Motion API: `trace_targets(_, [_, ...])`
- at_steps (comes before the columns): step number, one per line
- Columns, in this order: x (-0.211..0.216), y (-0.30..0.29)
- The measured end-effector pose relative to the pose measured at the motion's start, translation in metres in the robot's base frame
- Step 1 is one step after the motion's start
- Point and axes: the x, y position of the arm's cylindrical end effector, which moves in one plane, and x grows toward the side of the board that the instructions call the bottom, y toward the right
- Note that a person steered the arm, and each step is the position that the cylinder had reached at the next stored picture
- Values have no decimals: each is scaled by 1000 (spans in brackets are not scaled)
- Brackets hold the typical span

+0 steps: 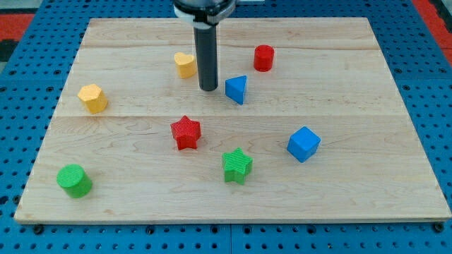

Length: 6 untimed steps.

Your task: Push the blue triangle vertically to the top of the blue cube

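The blue triangle [236, 89] lies on the wooden board, above the view's centre. The blue cube [304, 144] sits lower and further to the view's right. My tip [208, 88] rests on the board just left of the blue triangle, with a small gap between them, and to the right of the yellow heart [186, 64]. The dark rod rises from the tip to the view's top edge.
A red cylinder [263, 57] stands up and right of the triangle. A red star [186, 132] and a green star [237, 166] lie below it. A yellow hexagon [92, 97] and a green cylinder [74, 180] are at the view's left. The board [367, 197] lies on a blue pegboard.
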Motion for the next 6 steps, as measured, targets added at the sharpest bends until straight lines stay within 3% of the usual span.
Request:
trace_targets(3, [0,128])
trace_targets(4, [7,79])
trace_targets(5, [-19,31])
trace_targets(6, [-35,65])
